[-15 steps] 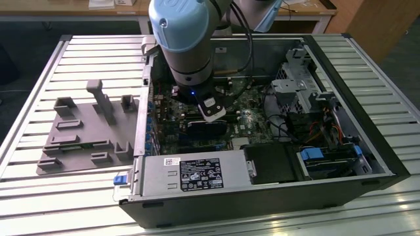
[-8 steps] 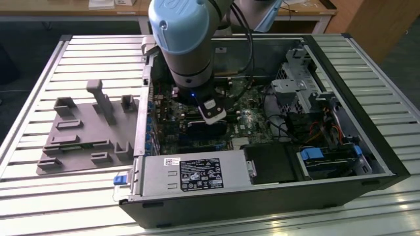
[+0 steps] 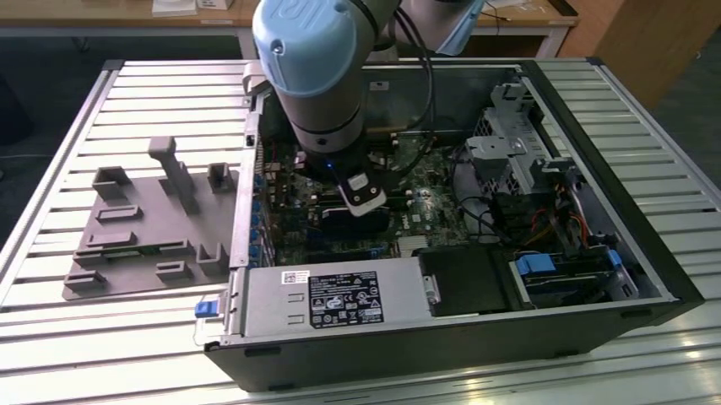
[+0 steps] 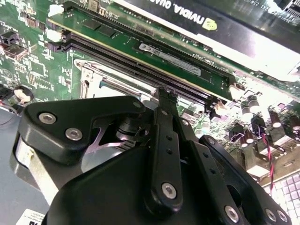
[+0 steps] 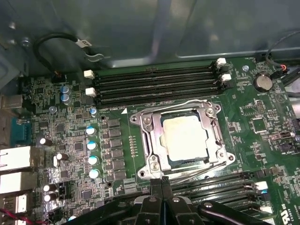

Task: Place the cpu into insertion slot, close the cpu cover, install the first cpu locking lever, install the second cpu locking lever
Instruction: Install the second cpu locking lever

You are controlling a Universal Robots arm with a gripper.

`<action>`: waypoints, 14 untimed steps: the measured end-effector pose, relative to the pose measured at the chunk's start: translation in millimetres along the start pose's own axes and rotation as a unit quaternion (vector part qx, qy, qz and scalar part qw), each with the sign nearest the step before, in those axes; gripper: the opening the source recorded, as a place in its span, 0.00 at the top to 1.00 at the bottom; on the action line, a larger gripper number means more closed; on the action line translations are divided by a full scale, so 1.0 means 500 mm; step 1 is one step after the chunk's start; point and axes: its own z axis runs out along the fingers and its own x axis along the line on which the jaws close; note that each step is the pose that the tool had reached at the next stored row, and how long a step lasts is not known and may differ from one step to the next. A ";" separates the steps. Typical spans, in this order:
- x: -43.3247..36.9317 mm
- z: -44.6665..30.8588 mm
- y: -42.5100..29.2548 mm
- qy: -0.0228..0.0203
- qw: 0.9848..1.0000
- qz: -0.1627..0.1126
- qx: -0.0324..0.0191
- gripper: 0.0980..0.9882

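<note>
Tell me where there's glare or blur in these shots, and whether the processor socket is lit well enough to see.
In the first wrist view the cpu and cpu cover are evenly lit, with bright glints on the metal. In the second wrist view the gripper sits close to the lens and looks soft. In the exterior view the slatted table glares pale, while the computer case interior is dim.

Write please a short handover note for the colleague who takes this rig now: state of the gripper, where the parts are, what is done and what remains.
Gripper: fingers together, holding nothing, tips at the near edge of the insertion slot in the first wrist view.
The cpu lies seated in the slot on the motherboard.
The cpu cover is down, framing the chip.
Done: cpu placed, cover closed.
Left: the locking levers; whether either thin wire lever is already latched cannot be told here. Check both.
</note>
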 end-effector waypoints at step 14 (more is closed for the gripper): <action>0.008 0.011 -0.002 -0.001 1.000 0.012 -0.017 1.00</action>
